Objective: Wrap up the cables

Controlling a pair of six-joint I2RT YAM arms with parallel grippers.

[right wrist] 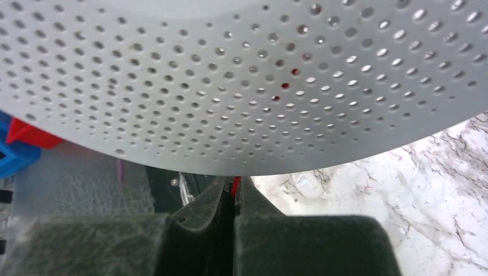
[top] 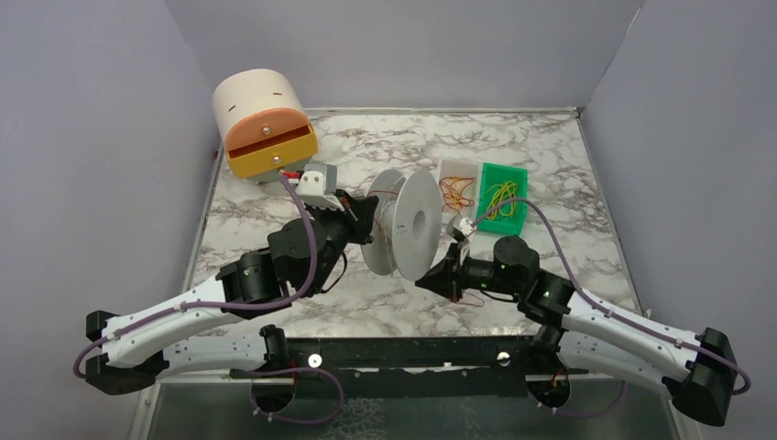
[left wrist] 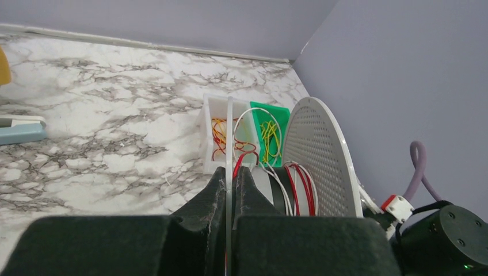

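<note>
Just under the spool [right wrist: 241, 86] — right pincer [right wrist: 233, 188] nips a red cable [right wrist: 236, 181].

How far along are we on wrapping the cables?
Done: a few red turns sit on the spool core. In hand: left end effector clamps a spool flange; right end effector pinches a red cable. Left: more strands lie in the white tray.

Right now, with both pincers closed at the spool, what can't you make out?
Right wrist view: the spool flange fills the frame, hiding its core; only a red speck shows in the right pincer.
Left wrist view: the left pincer, shut on the other flange, hides the lower turns of the red cable.
Top view: the cable is too thin to trace.
</note>
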